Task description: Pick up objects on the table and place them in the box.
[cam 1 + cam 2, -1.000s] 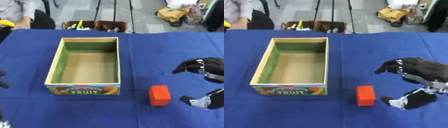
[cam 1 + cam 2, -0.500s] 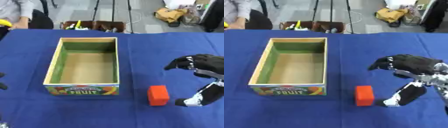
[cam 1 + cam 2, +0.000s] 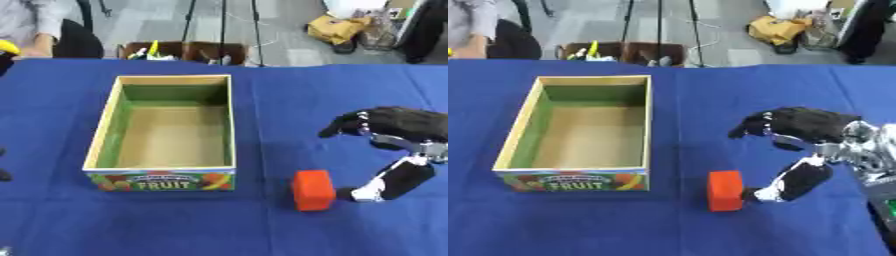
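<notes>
Block (image 3: 312, 189), orange, sits on the blue tabletop (image 3: 262, 120) just left of my right hand (image 3: 815, 145); my thumb nearly touches it, fingers (image 3: 343, 125) spread apart above, holding nothing. Box (image 3: 166, 132) further left looks empty, so nothing is placed yet.

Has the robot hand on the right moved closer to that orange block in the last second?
Yes. The right robot hand has moved left toward the orange block, which stays put beside the fruit box; its thumb tip now sits right beside the block.
</notes>
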